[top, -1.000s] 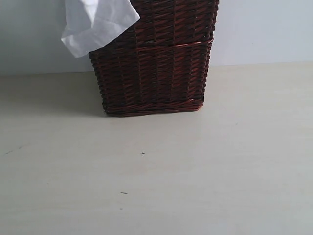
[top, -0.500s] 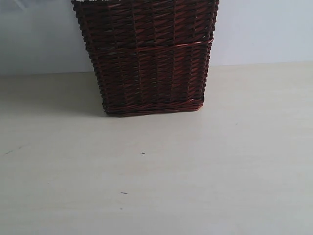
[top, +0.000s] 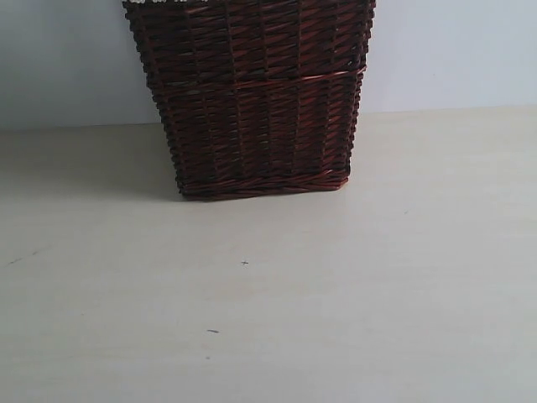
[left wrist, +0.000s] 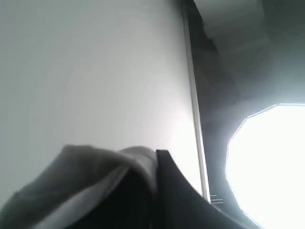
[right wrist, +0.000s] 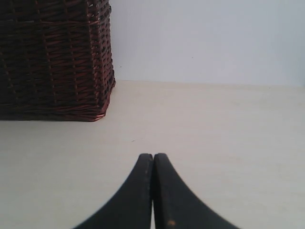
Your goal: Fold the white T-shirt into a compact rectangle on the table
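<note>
Right claw [right wrist: 152, 158] pressed together, left claw [left wrist: 155, 160] clamped on white T-shirt [left wrist: 88, 167]

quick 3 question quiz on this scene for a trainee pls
1. True or false: the right claw is shut with nothing in it.
2. Pick one: in the exterior view, what stands on the table? A) a wicker basket B) a plate C) a stack of books
3. Short answer: which view shows the shirt?

Key
1. True: its fingers meet above bare table.
2. A
3. The left wrist view, where it is bunched at the left claw.
</note>
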Robot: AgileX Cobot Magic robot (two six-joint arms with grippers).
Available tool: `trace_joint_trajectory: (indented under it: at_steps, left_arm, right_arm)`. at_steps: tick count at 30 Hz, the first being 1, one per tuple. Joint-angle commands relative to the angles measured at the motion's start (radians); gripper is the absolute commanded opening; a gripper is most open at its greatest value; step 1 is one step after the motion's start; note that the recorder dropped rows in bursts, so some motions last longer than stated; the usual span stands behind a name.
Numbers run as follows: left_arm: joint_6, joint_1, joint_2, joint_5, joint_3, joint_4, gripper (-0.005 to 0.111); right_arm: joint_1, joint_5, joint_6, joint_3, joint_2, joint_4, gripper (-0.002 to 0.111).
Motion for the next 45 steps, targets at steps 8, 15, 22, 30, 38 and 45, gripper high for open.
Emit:
trace_joint_trajectory:
  at_steps: [8,15,22,30,38,45]
  left_arm:
    - [-0.011,0.000,-0.170,0.329,-0.007,-0.065,0.000]
    - [-0.011,0.000,-0.214,0.279,-0.007,-0.033,0.000]
    - [-0.011,0.000,-0.214,0.224,-0.007,-0.032,0.000]
    - [-0.011,0.000,-0.207,0.007,0.040,0.125,0.000]
    - [-0.011,0.000,-0.207,-0.164,0.254,0.283,0.000]
    - [-0.011,-0.037,-0.207,-0.289,0.486,0.280,0.000]
  right_arm:
    - [-0.002,-0.005,0.000,0.004,-0.006,-0.007,0.000]
    - [-0.002,-0.005,0.000,0.004,-0.006,-0.007,0.000]
    - [-0.002,-0.005,0.000,0.004,-0.006,-0.007,0.000]
    - [-0.002,-0.005,0.000,0.004,-0.006,-0.007,0.000]
    - [-0.002,-0.005,0.000,0.004,-0.006,-0.007,0.000]
    - [-0.002,-0.005,0.000,0.004,-0.006,-0.007,0.000]
